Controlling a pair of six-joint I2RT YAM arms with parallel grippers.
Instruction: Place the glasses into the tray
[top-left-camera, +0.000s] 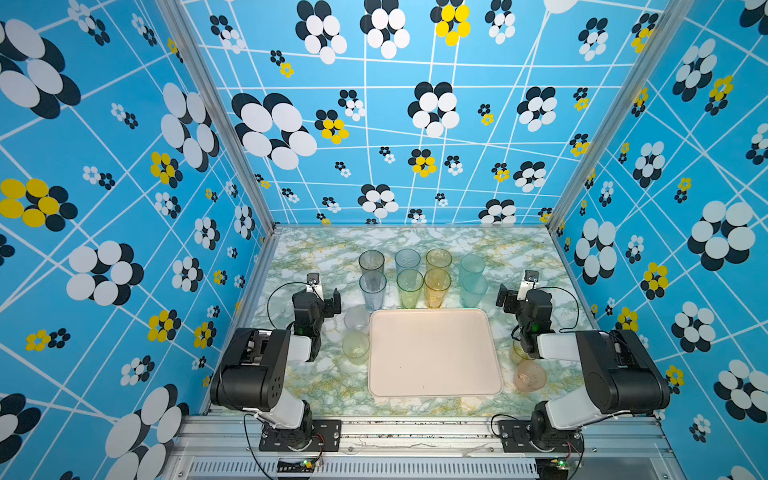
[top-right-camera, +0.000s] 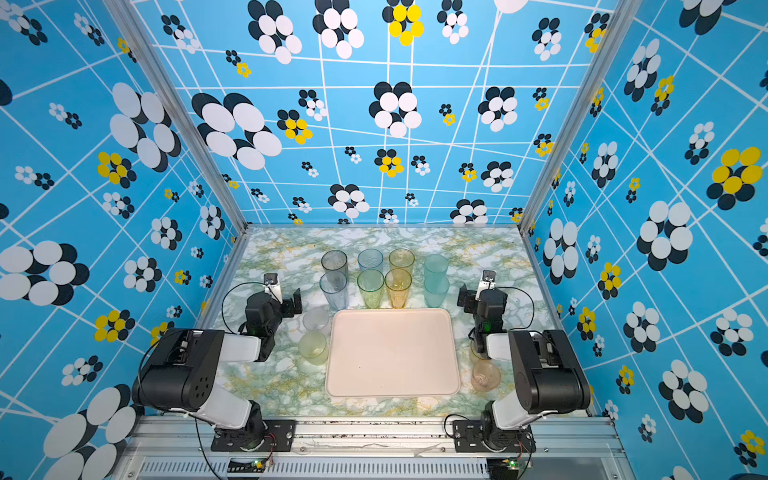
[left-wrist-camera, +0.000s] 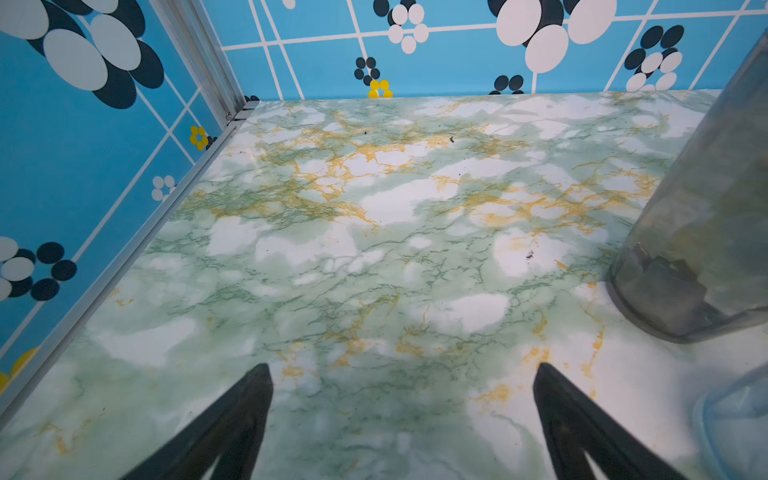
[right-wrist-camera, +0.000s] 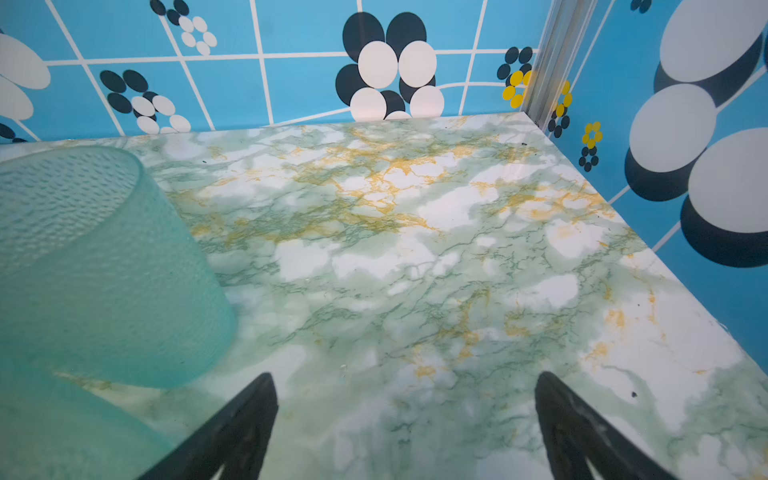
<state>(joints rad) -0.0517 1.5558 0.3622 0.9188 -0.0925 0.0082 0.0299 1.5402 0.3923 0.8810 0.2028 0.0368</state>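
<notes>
The cream tray (top-left-camera: 434, 386) (top-right-camera: 392, 382) lies flat at the table's front middle with nothing in it. Just behind it, several tall glasses stand in two rows, from grey (top-left-camera: 371, 262) through green (top-left-camera: 409, 289) and amber (top-left-camera: 437, 289) to teal (top-left-camera: 473, 266). Short clear (top-left-camera: 356, 319) and yellowish (top-left-camera: 355, 348) glasses stand left of the tray, and a pink one (top-left-camera: 529, 376) stands to its right. My left gripper (top-left-camera: 322, 301) (left-wrist-camera: 403, 374) is open over bare table beside the grey glass (left-wrist-camera: 698, 232). My right gripper (top-left-camera: 517, 299) (right-wrist-camera: 405, 380) is open beside a teal glass (right-wrist-camera: 95, 266).
Blue flowered walls with aluminium corner posts (top-left-camera: 266, 208) close in the marble-patterned table (top-left-camera: 316, 386) on three sides. A metal rail (top-left-camera: 415, 432) carrying both arm bases runs along the front edge. Another short amber glass (top-left-camera: 517, 353) is half hidden behind the right arm.
</notes>
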